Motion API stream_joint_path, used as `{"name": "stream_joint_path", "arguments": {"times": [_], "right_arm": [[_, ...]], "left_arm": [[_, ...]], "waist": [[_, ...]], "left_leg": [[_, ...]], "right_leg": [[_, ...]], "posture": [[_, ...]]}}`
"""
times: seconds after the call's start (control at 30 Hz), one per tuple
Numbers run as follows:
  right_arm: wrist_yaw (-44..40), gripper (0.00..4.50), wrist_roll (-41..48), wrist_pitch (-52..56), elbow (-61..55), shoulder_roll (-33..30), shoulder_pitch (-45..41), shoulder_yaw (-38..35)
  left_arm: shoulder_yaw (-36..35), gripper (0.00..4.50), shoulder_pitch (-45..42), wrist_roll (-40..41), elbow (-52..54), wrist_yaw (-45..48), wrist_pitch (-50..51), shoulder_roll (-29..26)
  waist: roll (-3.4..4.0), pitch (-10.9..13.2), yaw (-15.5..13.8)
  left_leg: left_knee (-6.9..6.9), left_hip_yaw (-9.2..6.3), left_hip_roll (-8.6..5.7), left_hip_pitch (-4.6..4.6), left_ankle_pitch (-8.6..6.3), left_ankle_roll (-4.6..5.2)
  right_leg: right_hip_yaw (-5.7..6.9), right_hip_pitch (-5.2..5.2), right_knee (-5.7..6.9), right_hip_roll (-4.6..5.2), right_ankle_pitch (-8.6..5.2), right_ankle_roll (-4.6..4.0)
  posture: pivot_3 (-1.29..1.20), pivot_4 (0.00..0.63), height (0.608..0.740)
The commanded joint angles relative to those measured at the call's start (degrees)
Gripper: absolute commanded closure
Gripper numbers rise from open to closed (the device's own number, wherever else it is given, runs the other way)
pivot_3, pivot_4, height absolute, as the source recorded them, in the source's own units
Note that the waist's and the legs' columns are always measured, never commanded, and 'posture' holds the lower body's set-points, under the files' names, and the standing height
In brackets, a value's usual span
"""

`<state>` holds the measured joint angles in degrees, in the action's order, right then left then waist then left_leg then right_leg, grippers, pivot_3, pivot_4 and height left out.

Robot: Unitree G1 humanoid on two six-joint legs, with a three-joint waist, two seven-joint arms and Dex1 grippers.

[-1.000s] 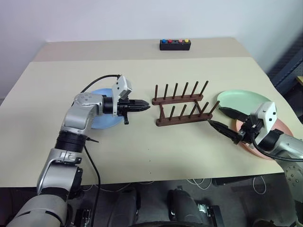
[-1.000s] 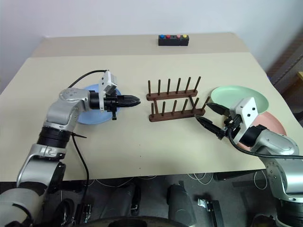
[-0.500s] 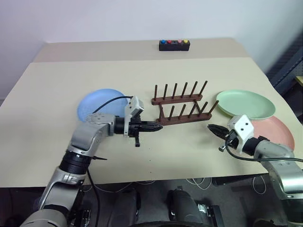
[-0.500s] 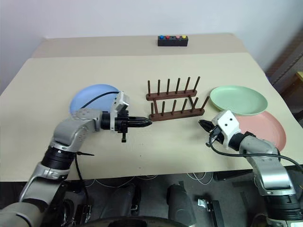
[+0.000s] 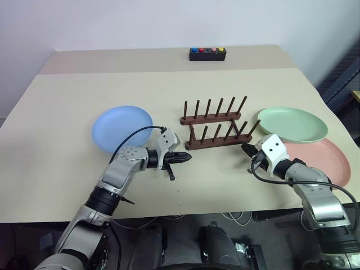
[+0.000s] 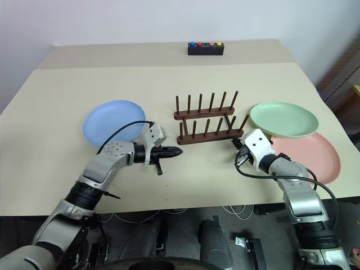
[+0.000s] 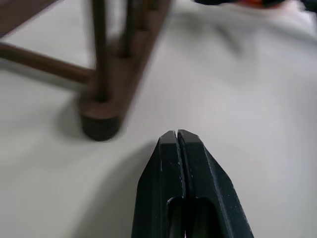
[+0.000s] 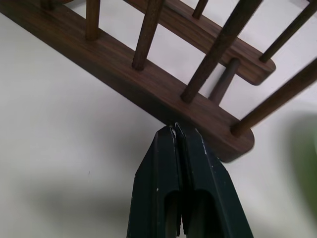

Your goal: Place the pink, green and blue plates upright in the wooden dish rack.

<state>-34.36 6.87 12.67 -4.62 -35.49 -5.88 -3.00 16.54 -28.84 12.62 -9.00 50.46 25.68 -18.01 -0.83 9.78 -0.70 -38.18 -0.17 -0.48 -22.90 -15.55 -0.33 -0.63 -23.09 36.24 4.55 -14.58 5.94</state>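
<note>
Beige table (image 5: 67, 95), plain white wall (image 5: 140, 22) behind, cables on floor (image 5: 236, 216) below.

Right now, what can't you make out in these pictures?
- Pink plate: the green plate overlaps its far edge and the right arm covers its near left edge in the eye views.
- Button box: too small to read any labels.
- Rack: blurred and cut off in the left wrist view.

the rack (image 5: 215, 124) stands mid-table (image 5: 67, 112). one plate (image 5: 122, 127) lies to its left, two plates to its right, the farther plate (image 5: 292, 124) overlapping the nearer plate's (image 5: 329, 160) rim. a button box (image 5: 207, 53) sits behind the rack, near the far edge.
</note>
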Motion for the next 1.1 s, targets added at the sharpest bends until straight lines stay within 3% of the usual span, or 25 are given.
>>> {"name": "stream_joint_path", "arguments": {"times": [0.03, 0.27, 0.7, 1.1], "right_arm": [[1.4, 4.46, -1.6, -1.9, 1.4, 0.2, -1.7, -0.4], [1.9, 4.46, -4.6, -4.2, 6.0, 0.1, -4.2, 0.7], [2.2, 4.46, -7.3, -8.0, 12.3, 1.6, -8.8, 2.9], [3.3, 4.46, -10.3, -15.1, 25.0, 2.7, -17.2, 5.1]], "left_arm": [[-1.5, 4.50, -1.9, -1.1, -1.3, -2.7, -3.0, 2.0], [-1.7, 4.50, -3.2, -2.1, -4.6, -5.1, -4.7, 5.1], [-4.1, 4.50, -6.9, -3.4, -11.4, -7.5, -8.3, 5.3], [-4.9, 4.50, -12.6, -5.4, -22.3, -5.7, -15.2, 6.5]], "waist": [[0.00, 0.0, 0.0], [0.00, 0.0, 0.2], [0.00, 0.0, 0.3], [0.00, 0.0, 0.5]], "left_leg": [[0.00, 0.00, 0.00, 0.00, 0.00, 0.00], [0.01, 0.01, 0.00, 0.02, 0.00, 0.00], [0.01, 0.01, -0.01, 0.02, 0.00, 0.00], [0.01, 0.02, -0.04, 0.02, 0.00, 0.00]], "right_leg": [[0.00, 0.00, 0.00, 0.00, 0.00, 0.00], [0.01, -0.01, 0.02, -0.01, 0.01, 0.02], [0.02, 0.00, 0.03, -0.01, 0.02, 0.04], [0.02, -0.01, 0.03, -0.01, 0.05, 0.08]], "posture": [[0.00, 0.150, 0.740], [0.00, 0.150, 0.740], [0.00, 0.150, 0.740], [0.00, 0.150, 0.740]]}}
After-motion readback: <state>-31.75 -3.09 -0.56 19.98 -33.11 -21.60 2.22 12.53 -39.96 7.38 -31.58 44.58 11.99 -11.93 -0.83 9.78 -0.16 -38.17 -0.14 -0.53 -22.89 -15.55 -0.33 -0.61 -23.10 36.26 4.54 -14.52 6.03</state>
